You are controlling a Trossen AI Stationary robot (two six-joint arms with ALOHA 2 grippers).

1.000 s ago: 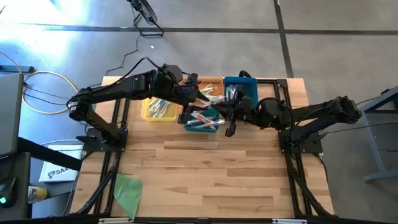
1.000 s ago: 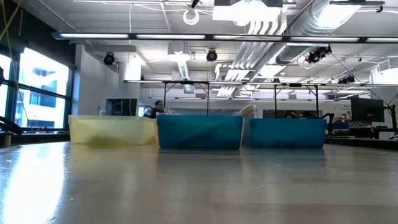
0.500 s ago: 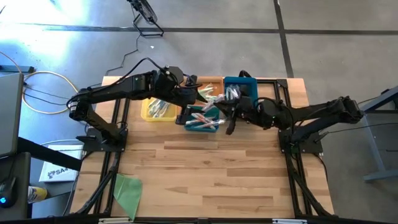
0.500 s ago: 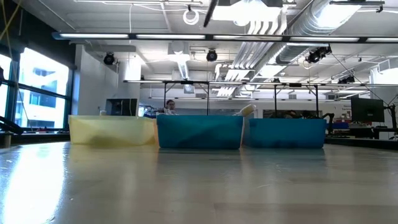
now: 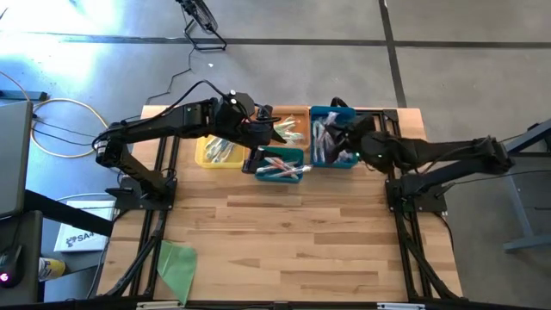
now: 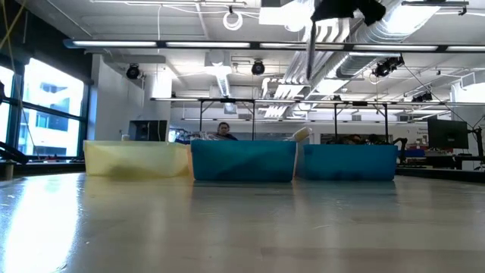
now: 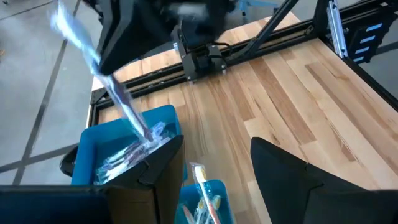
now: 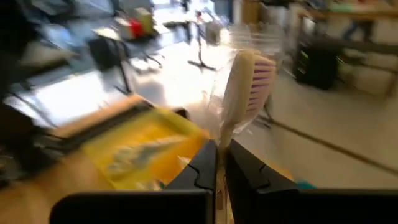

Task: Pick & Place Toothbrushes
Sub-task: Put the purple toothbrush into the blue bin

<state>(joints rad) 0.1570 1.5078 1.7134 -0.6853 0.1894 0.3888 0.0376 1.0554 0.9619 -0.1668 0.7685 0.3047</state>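
One wrapped toothbrush (image 8: 244,87) is clamped in the shut jaws of the right gripper (image 8: 219,163) above the blue bin (image 5: 334,138). Four bins are lined on the counter (image 5: 284,232): yellow bin, orange bin, teal bin (image 5: 279,164), blue. Left gripper (image 7: 214,162) jaws are held apart, empty. Purple bristles are shown only by the right wrist view.
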